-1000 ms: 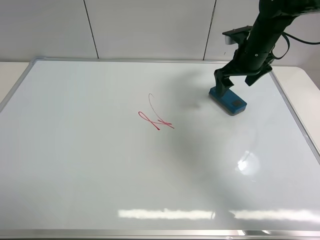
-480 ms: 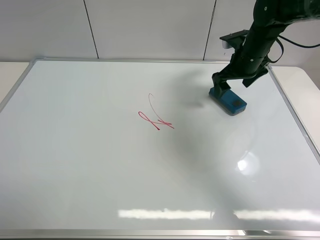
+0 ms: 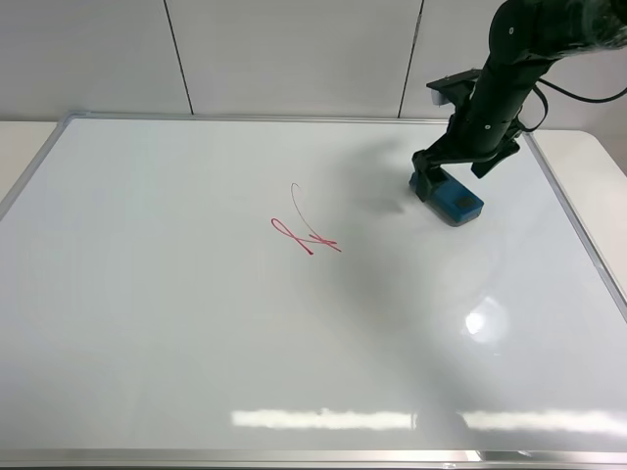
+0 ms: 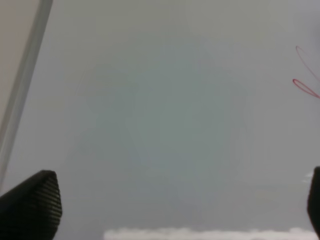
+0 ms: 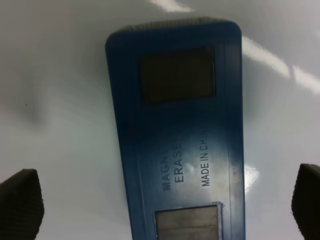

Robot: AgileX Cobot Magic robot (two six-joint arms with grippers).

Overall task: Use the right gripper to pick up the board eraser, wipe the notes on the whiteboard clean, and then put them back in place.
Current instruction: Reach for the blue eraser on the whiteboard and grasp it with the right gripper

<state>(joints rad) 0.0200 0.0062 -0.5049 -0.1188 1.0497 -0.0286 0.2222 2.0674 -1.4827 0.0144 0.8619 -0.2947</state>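
The glossy whiteboard [image 3: 196, 372] is seen filling the near view, with the red notes [image 3: 306, 233] unwiped at mid-board. Further back on the right, the board eraser [image 3: 453, 197] is laid flat on the board and straddled by the right gripper [image 3: 432, 170], its fingers spread and nothing grasped, the arm angled down before the panelled wall [image 3: 294, 59]; the left gripper [image 4: 170, 200] is likewise held spread

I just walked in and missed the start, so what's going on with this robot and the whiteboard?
The right gripper hangs just above the blue board eraser, which lies flat near the far right corner of the whiteboard. The wrist view shows its fingers open, one on each side of the eraser with gaps between, so nothing is gripped yet. The red scribble near the middle of the board is unwiped. The left gripper is open over bare board, holding nothing.
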